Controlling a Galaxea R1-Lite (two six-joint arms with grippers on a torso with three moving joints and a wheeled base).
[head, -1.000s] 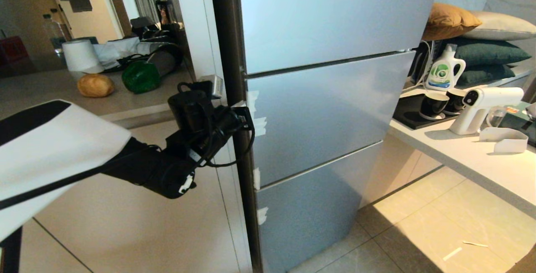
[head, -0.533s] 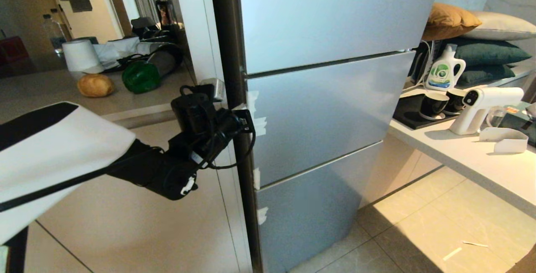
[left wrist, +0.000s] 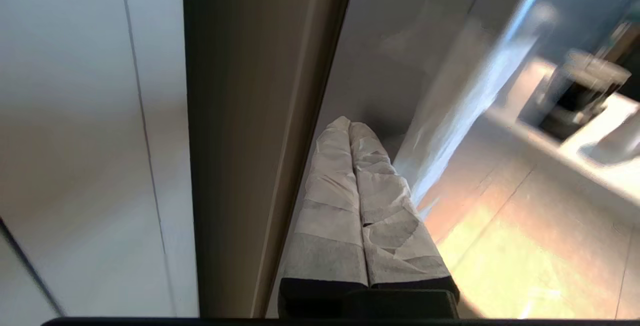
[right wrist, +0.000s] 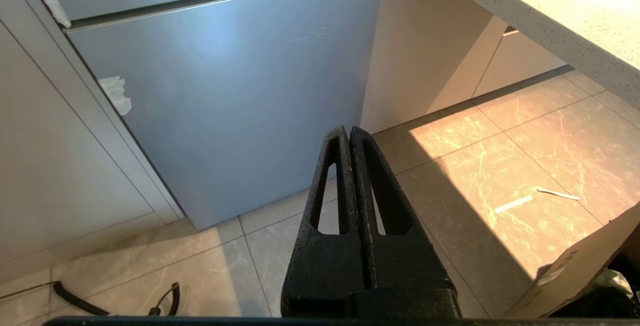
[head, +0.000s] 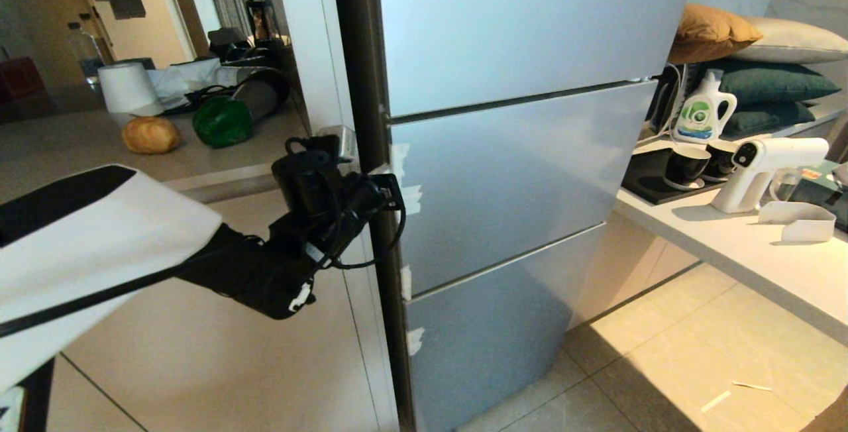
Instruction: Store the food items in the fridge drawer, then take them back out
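Note:
The fridge drawer (head: 517, 173) is the middle silver-blue front, closed, with white tape scraps on its left edge. My left gripper (head: 392, 187) sits at that left edge. In the left wrist view its tape-wrapped fingers (left wrist: 330, 191) are pressed together with nothing between them. The tips (left wrist: 348, 126) lie against the drawer front (left wrist: 390, 66), beside the fridge's dark side strip (left wrist: 240, 141). The food items rest on the counter to the left: a golden-brown roll (head: 151, 134) and a green bell pepper (head: 222, 122). My right gripper (right wrist: 348, 131) hangs shut and empty over the floor before the lowest front (right wrist: 225, 91).
The left counter (head: 79, 147) also holds a white paper roll (head: 126, 87) and a dark cylinder (head: 262, 95). On the right counter (head: 748, 246) are black cups (head: 686, 165), a white spray gun (head: 762, 160) and a detergent bottle (head: 703, 110). A cardboard box (right wrist: 575, 266) and a cable (right wrist: 165, 301) lie on the floor.
The left forearm has crept slightly toward the fridge. The gripper stays at the drawer's left edge and the drawer stays closed.

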